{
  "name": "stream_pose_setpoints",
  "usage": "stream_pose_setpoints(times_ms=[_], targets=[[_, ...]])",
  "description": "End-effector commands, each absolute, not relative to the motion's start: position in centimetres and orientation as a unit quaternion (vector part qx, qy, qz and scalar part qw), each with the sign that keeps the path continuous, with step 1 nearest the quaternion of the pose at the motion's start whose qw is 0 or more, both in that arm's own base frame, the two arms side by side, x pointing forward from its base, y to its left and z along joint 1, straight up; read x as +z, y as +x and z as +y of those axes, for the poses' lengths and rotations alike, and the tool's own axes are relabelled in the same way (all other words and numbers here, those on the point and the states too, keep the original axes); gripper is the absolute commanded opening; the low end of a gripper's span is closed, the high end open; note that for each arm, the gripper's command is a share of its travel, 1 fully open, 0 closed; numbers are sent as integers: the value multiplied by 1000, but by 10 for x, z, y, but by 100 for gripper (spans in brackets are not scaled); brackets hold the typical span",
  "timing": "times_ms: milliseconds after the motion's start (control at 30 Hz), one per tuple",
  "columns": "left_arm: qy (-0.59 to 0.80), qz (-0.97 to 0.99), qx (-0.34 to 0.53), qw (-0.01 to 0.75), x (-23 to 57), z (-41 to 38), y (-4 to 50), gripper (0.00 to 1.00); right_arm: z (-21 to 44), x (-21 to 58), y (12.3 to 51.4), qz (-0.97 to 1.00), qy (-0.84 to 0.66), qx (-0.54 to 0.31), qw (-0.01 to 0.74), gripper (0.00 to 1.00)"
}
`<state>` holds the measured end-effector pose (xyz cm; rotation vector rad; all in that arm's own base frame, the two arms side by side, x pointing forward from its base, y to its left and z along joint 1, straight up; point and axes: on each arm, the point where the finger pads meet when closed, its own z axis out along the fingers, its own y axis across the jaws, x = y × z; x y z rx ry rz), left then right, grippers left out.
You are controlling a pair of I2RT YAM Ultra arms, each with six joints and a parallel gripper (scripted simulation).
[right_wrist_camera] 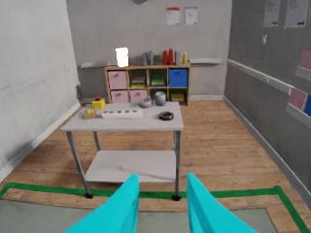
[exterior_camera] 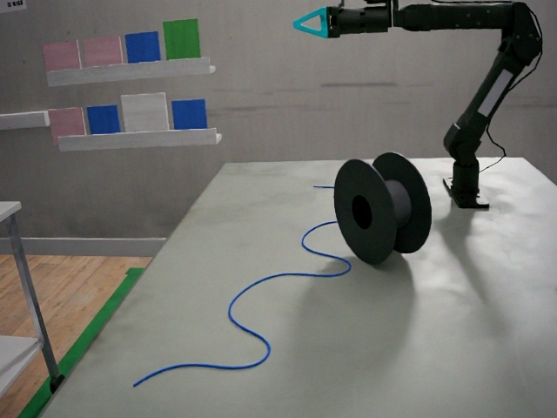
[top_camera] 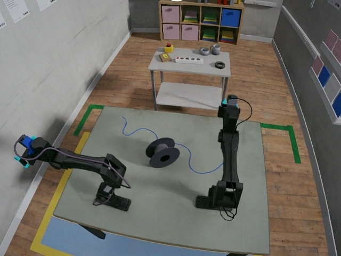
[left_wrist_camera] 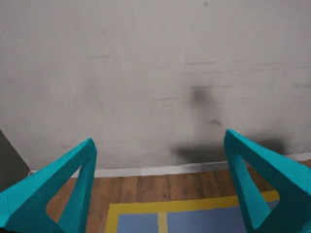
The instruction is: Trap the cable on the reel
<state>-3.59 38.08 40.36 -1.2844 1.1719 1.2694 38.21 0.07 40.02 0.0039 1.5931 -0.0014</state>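
A dark grey reel rests on its two flanges in the middle of the grey table. A thin blue cable snakes across the table on both sides of the reel. One end lies near the table's far left, the other runs under the right arm's forearm. My left gripper is open and empty, held out past the table's edge facing a wall. My right gripper is high above the table, fingers narrowed but apart, with nothing between them.
A small side table with small items stands beyond the far edge, and a shelf unit behind it. Green tape and yellow tape mark the floor around the table.
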Motion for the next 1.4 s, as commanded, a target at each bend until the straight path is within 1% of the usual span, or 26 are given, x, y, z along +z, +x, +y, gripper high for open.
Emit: stream_pose_setpoints(times_ms=[0,1067,1233,1367], targets=[[-527,479,522,471,400,380,-38,100,-1,408,384,705,-2,-3,709,30],[-527,479,522,471,400,380,-38,100,-6,406,384,708,7,-2,707,30],[-527,479,522,471,400,380,-38,100,-6,385,387,732,13,3,681,30],[-527,479,522,471,400,380,-38,100,-6,385,386,734,16,6,679,30]])
